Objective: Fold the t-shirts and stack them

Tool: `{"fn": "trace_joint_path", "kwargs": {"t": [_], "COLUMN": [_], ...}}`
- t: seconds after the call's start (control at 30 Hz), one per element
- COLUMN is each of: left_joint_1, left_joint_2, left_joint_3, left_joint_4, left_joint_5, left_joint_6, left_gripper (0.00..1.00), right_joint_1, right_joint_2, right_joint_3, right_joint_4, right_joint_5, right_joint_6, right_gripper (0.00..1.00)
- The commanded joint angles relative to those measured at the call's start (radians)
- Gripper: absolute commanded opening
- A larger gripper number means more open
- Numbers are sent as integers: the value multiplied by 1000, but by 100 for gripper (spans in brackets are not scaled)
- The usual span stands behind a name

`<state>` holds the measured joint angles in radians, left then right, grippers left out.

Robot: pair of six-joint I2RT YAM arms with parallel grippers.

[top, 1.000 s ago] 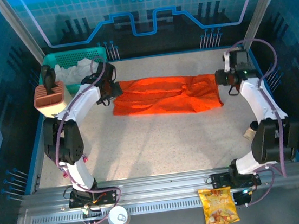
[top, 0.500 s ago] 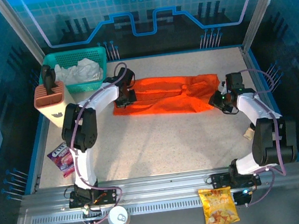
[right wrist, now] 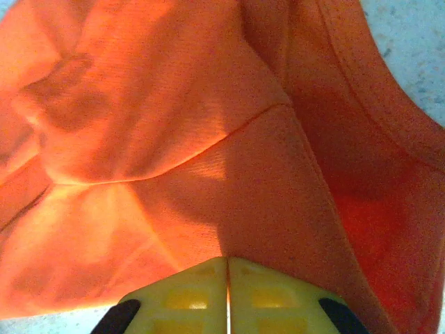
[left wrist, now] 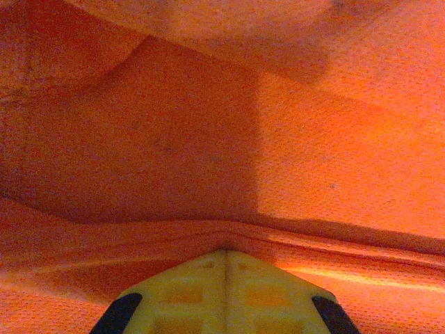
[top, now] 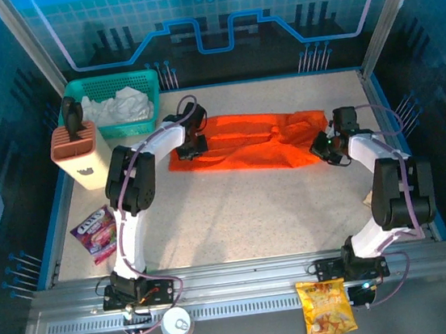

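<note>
Near rail: snack bag (top: 327, 307) and a white round can (top: 177, 323), both clear of the work. Purple packet (top: 95, 230) sits at the near left of the table (top: 236, 206), well apart from the cloth. The orange t-shirt (top: 244, 141) lies across the far middle of the table as a long rumpled left-right band, flat on the surface and not yet folded square. The left gripper (top: 191, 148) is down on its left end and the right gripper (top: 324, 148) hovers above its right end. Wrist views show the left yellow fingers pressed fully together, with a ridge of orange cloth running into the tips, so I read the left as pinched onto the shirt; the right fingers are still closing and have not pinched it yet. Far left: a tan holder (top: 77, 148), and behind it a teal basket (top: 112, 91) with white cloth (top: 122, 106) in it. Risks: the cloth is thin and layered, so the left pinch may have only the top layer, and a lift would peel it open rather than carry the edge. A shallow bite could slip. Uneven lift would skew the fold. The left arm is bent tight near the holder and basket, so a wide swing could clip them.
</note>
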<state>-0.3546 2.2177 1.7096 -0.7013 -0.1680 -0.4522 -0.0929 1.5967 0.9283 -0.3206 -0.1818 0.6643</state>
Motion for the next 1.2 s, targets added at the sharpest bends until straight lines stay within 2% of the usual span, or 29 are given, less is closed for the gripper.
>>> {"fn": "trace_joint_path", "kwargs": {"t": [0.0,0.3,0.57,0.7,0.83,0.93,1.03,1.1,1.17], "left_joint_1": [0,3,2,2,-6,-40,-78,-86,-86], "left_joint_2": [48,48,47,37,-32,-131,-193,-189,-148], "left_joint_3": [11,-55,-100,-116,-122,-78,41,142,257], "left_joint_4": [-31,-20,-5,-17,-54,-93,-155,-202,-249], "left_joint_5": [-56,-107,-106,-142,-165,-143,-135,-123,-138], "left_joint_6": [36,52,54,73,82,100,136,153,170], "left_gripper": [0,0,0,0,0,0,10,16,18], "right_joint_1": [-20,-102,-100,-102,-103,-94,-74,-51,-19], "right_joint_2": [11,48,85,82,44,-22,-96,-136,-164], "right_joint_3": [-22,-86,-86,-74,-58,-54,-12,-1,-3], "right_joint_4": [14,11,23,0,-37,-73,-121,-146,-154], "right_joint_5": [50,81,68,83,97,95,92,90,89], "right_joint_6": [25,5,8,8,1,-10,-21,-18,-1], "right_gripper": [7,7,6,6,7,7,8,9,9]}}
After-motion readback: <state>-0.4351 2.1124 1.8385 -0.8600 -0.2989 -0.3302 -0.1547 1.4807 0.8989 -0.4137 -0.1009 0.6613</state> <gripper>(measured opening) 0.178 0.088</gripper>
